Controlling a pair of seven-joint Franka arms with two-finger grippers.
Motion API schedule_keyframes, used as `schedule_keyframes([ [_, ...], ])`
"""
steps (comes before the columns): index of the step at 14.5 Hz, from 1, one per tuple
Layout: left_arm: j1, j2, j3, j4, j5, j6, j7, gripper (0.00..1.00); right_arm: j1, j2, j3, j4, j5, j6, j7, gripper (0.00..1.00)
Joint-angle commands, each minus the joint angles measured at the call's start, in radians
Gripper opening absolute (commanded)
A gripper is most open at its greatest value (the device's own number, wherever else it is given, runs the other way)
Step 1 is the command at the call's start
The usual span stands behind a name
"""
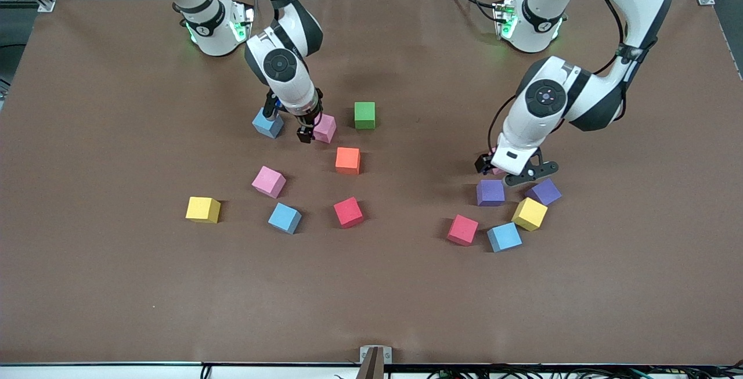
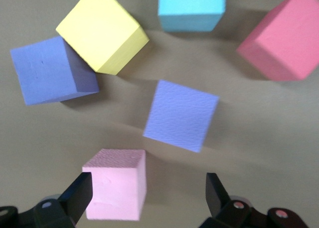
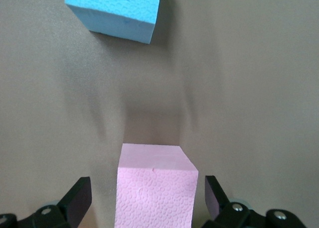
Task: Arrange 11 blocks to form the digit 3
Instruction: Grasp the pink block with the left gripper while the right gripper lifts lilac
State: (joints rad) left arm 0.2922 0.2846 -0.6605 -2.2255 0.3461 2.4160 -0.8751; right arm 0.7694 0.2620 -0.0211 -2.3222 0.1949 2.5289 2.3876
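Several blocks lie loose in two groups on the table; no digit 3 is in view. My right gripper [image 1: 310, 129] [image 3: 148, 190] is low and open around a pink block [image 1: 326, 128] [image 3: 155, 188], with a gap on each side. A light blue block [image 1: 268, 124] [image 3: 114, 11] sits close by. My left gripper [image 1: 490, 169] [image 2: 148, 193] is open over another pink block [image 2: 115, 190], which lies well below the fingers and is almost hidden in the front view. Beside it are two purple blocks [image 1: 490, 192] [image 1: 544, 191].
A yellow [image 1: 529, 213], a light blue [image 1: 504, 237] and a red block [image 1: 462, 230] lie near the left gripper. Green [image 1: 364, 115], orange [image 1: 347, 160], pink [image 1: 269, 181], yellow [image 1: 203, 209], light blue [image 1: 284, 217] and red [image 1: 348, 212] blocks lie near the right arm.
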Motion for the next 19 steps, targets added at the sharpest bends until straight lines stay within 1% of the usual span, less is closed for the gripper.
schedule_keyframes([
  [1,0.057,-0.058,-0.019,-0.108,0.036,0.077,0.024,1.0,0.005,-0.012,0.006,-0.002,0.026,-0.001,0.008,1.0],
  [4,0.062,-0.054,-0.017,-0.147,0.04,0.103,0.03,1.0,0.03,-0.004,0.006,0.003,0.026,0.016,0.012,1.0],
  [7,0.064,-0.05,-0.017,-0.16,0.054,0.104,0.03,1.0,0.051,0.011,0.006,0.004,0.04,0.03,0.012,1.0],
  [10,0.085,-0.03,-0.017,-0.181,0.054,0.181,0.03,1.0,0.056,0.039,0.003,0.003,0.038,0.062,0.01,1.0],
  [11,0.087,-0.027,-0.016,-0.187,0.056,0.192,0.03,1.0,0.054,0.051,0.001,0.003,0.037,0.074,0.009,0.99],
  [12,0.096,-0.025,-0.016,-0.191,0.077,0.193,0.03,1.0,0.054,0.056,0.001,0.003,0.035,0.083,0.004,0.93],
  [14,0.119,-0.005,-0.016,-0.192,0.122,0.204,0.028,1.0,0.054,0.059,0.001,0.003,0.023,0.093,-0.016,0.73],
  [15,0.119,-0.001,-0.016,-0.197,0.126,0.213,0.028,1.0,0.054,0.057,0.003,0.003,0.021,0.093,-0.075,0.53],
  [16,0.119,0.005,-0.016,-0.2,0.126,0.225,0.024,1.0,0.054,0.056,0.003,0.004,0.023,0.091,-0.118,0.12],
  [17,0.119,0.01,-0.016,-0.2,0.126,0.236,0.016,1.0,0.053,0.056,0.004,0.004,0.023,0.091,-0.12,0.0],
  [19,0.119,0.025,-0.016,-0.198,0.126,0.242,0.005,1.0,0.057,0.056,0.004,0.004,0.023,0.09,-0.134,0.0],
])
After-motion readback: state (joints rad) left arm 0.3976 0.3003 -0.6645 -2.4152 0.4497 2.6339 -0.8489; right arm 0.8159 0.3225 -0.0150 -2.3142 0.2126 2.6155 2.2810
